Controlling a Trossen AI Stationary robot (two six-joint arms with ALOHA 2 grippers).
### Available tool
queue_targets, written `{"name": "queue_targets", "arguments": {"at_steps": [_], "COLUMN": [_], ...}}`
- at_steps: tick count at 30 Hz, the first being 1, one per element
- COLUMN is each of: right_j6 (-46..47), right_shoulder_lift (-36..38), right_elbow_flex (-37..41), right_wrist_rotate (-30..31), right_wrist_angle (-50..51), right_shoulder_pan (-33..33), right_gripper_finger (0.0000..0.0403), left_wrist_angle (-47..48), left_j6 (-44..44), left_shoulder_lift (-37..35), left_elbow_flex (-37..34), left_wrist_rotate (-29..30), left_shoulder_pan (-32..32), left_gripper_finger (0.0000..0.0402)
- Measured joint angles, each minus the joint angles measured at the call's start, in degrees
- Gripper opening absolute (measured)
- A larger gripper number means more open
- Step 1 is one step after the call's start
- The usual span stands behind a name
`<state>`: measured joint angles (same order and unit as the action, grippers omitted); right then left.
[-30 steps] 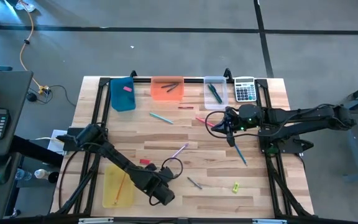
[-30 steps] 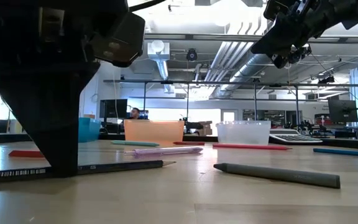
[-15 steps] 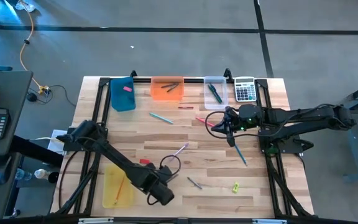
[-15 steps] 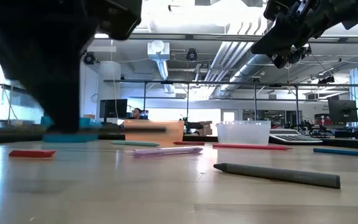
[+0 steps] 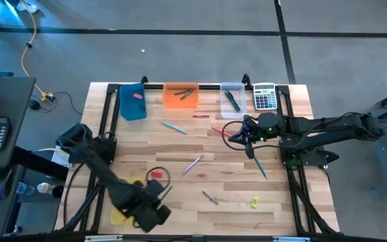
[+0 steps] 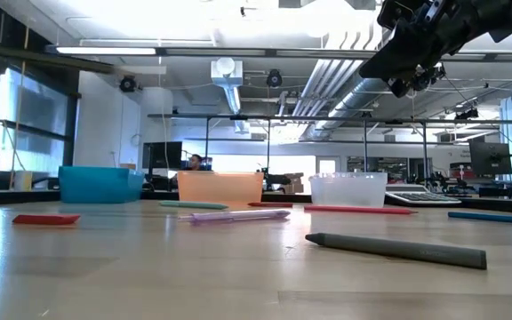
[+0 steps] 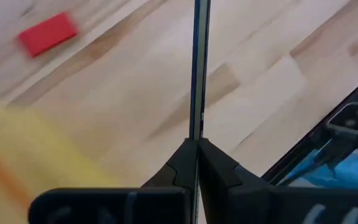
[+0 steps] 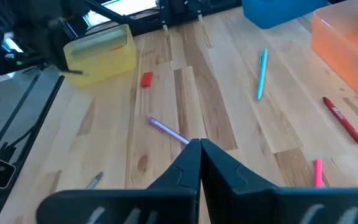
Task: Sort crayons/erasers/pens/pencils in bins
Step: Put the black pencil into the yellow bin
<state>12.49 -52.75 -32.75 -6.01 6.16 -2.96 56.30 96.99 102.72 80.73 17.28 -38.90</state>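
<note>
My left gripper (image 5: 152, 210) hangs at the table's near left, beside the yellow bin (image 5: 121, 202), shut on a thin dark pencil (image 7: 196, 74). An orange pencil lies in that bin. My right gripper (image 5: 247, 139) waits shut above the table's right middle. Along the far edge stand the blue bin (image 5: 132, 102), the orange bin (image 5: 181, 95) and the clear bin (image 5: 232, 98). Loose on the wood lie a red eraser (image 5: 156, 174), a purple stick (image 5: 193, 163), a teal pen (image 5: 174, 127), a red crayon (image 5: 201, 116), a grey crayon (image 5: 209, 197) and a blue pen (image 5: 261, 168). My left gripper pinches the dark pencil between its two fingers (image 7: 196, 134). The fingers slant steeply down from above. The pencil's visible length runs straight out past the fingertips, clear of the wood. Which end is in the hold cannot be seen.
A grey calculator (image 5: 265, 96) sits at the far right corner. A small yellow-green piece (image 5: 254, 201) lies near the front right. Black frame rails (image 5: 106, 114) run along the table's left, right and far sides.
My left gripper has risen from the near edge and gone toward the table's left edge and the yellow bin, rolling its wrist. The dark pencil, which lay flat on the wood under it, has been lifted clear. The arm has left the low view.
</note>
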Motion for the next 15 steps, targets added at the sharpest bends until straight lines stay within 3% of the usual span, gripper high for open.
{"name": "queue_targets", "arguments": {"at_steps": [9,15], "right_j6": [-1.0,-1.0], "right_shoulder_lift": [0.0,0.0], "right_elbow_flex": [0.0,0.0], "right_wrist_rotate": [0.0,0.0], "right_wrist_angle": [-0.2,-0.3], "right_shoulder_pan": [0.0,0.0], "right_gripper_finger": [0.0,0.0], "left_wrist_angle": [11.0,11.9], "left_j6": [17.9,26.2], "left_shoulder_lift": [-2.7,-2.7], "left_elbow_flex": [0.0,-1.2], "left_wrist_rotate": [0.5,0.4], "left_shoulder_pan": [-8.2,-12.2], "left_gripper_finger": [0.0001,0.0001]}}
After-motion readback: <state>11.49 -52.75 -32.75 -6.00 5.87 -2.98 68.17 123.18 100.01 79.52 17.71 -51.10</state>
